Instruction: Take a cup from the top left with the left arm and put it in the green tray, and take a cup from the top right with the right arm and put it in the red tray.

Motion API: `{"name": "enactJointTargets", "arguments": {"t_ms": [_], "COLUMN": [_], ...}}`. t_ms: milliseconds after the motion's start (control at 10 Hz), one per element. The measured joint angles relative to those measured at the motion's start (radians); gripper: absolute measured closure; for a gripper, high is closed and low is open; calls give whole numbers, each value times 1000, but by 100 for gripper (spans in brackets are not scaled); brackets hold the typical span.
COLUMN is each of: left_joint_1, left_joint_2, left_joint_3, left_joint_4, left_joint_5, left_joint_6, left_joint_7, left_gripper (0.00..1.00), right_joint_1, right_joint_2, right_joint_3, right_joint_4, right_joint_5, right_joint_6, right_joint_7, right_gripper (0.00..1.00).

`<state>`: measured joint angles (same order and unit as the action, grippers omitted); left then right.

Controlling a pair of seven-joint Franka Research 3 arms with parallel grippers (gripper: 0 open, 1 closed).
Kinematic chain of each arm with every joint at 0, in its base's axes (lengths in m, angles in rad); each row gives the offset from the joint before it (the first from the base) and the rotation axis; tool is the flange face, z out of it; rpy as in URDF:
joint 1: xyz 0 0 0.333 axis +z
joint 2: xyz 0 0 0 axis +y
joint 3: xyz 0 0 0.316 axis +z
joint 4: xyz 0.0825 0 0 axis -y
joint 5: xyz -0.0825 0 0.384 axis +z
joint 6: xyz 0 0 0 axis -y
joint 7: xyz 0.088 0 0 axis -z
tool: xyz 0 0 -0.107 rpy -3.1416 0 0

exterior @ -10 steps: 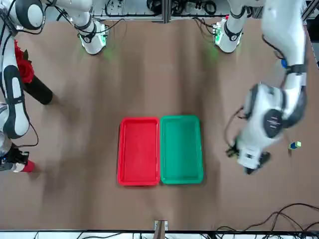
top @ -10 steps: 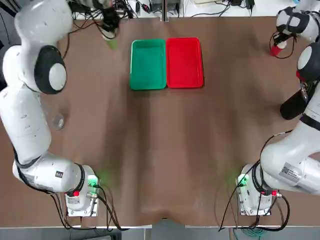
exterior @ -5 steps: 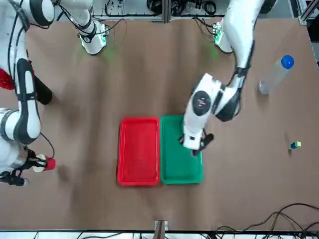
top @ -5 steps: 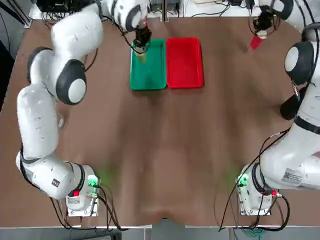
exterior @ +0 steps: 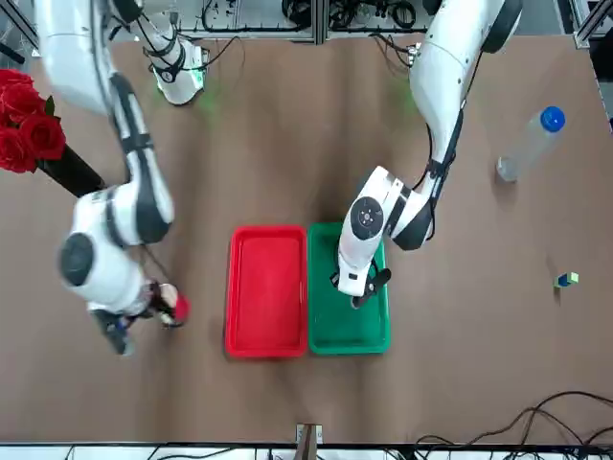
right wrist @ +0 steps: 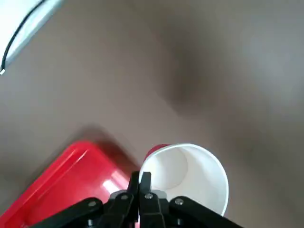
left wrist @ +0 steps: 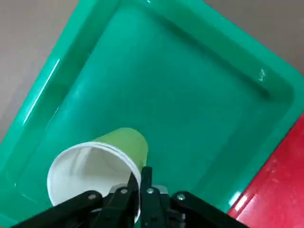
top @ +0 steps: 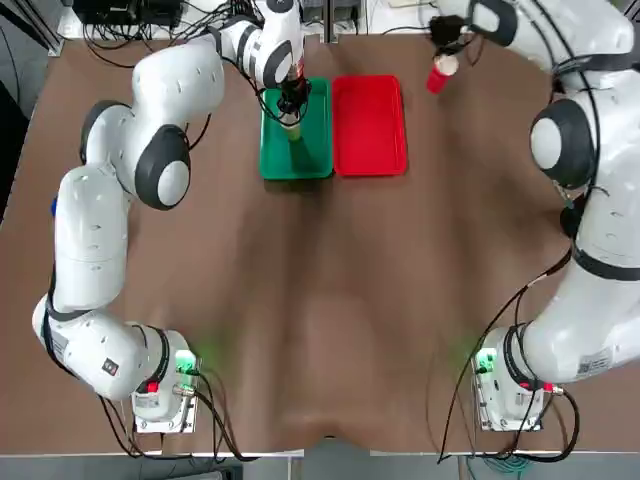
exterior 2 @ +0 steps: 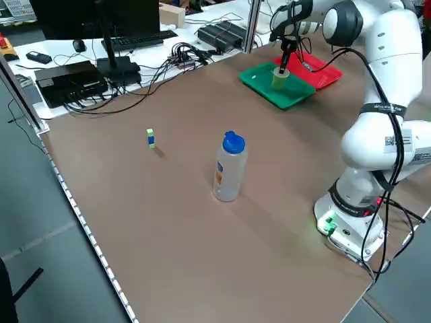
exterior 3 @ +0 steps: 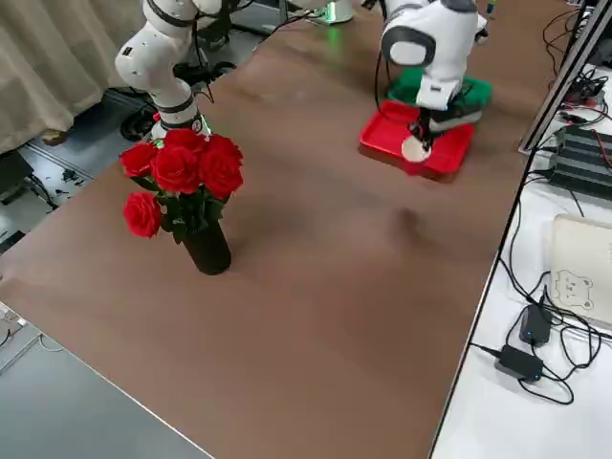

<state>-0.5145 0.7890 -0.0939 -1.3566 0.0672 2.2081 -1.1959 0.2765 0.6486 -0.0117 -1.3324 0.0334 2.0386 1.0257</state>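
Note:
My left gripper (top: 291, 106) is shut on the rim of the yellow-green cup (top: 297, 134), holding it tilted over the green tray (top: 278, 152). In the left wrist view the cup (left wrist: 99, 161) shows its white inside, with the green tray (left wrist: 190, 90) below; whether it touches the tray I cannot tell. My right gripper (top: 443, 52) is shut on the red cup (top: 436, 77), which hangs over bare table just right of the red tray (top: 369, 125). The right wrist view shows the red cup (right wrist: 187, 175) beside the red tray's corner (right wrist: 66, 183).
A clear blue-capped bottle (exterior 2: 229, 167) stands on the table's left side, with a small yellow-green block (exterior 2: 151, 137) beyond it. A dark vase of red roses (exterior 3: 186, 186) stands on the right side. Cables and boxes lie past the far edge.
The right arm has carried the red cup leftward, from the far right edge to just beside the red tray. The left gripper with the yellow-green cup has moved rightward, from left of the green tray to over it.

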Motion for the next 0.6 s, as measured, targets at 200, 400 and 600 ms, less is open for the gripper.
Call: {"name": "enactJointTargets", "arguments": {"t_ms": [200,400,600], "left_joint_1": [1,4,27], "left_joint_2": [1,-11,-89], "left_joint_3": [7,15,25], "left_joint_4": [12,35,53], "left_joint_5": [0,0,0], "left_joint_6": [10,9,-71], "left_joint_7": [15,18,18], "left_gripper": [70,41,16], "right_joint_1": [103,184,226], "right_joint_2": [1,6,43], "right_joint_3": [1,0,-1], "right_joint_4": [-2,-16,-41], "right_joint_5": [27,30,29], "right_joint_6": [7,56,133], "right_joint_7": [113,197,221], "right_gripper": [98,98,98]}}
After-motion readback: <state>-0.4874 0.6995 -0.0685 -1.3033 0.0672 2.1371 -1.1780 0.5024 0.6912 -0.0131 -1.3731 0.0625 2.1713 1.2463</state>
